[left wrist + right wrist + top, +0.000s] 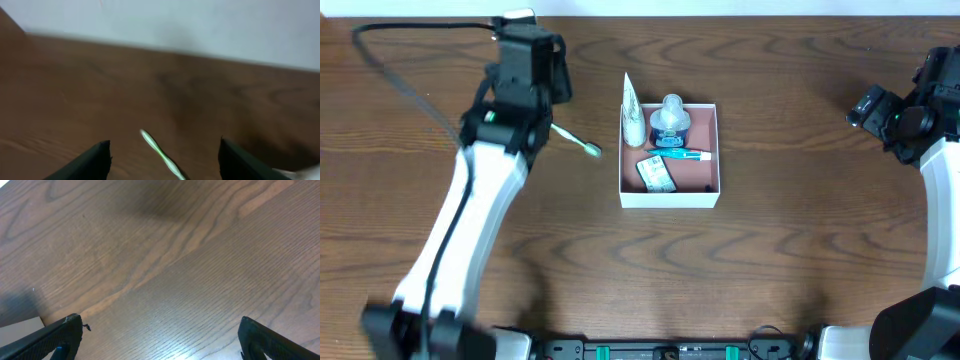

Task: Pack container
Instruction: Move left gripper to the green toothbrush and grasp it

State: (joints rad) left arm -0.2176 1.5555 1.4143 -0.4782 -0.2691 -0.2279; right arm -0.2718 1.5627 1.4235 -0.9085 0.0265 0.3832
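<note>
While the container (669,198) sits mid-table in the overhead view, toiletries (670,122) inside, its thin white walls look light and easily bent, best pinched at a corner rim; a toothbrush (578,141) lies at its 9 o'clock. From the left wrist, the left gripper (164,147) stands open, toothbrush loose on the table well below its jaws; from the right wrist, the right gripper (160,324) gapes wide, empty.

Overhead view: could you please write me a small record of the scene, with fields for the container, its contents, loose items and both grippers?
container: white-walled box, mid-table, open top
inside: white tube against the left wall; clear bottle; blue-green stick; small packet
loose: toothbrush on the table, left of the container
left gripper: open, toothbrush lying ungripped before it
right gripper: open, over bare wood
</note>
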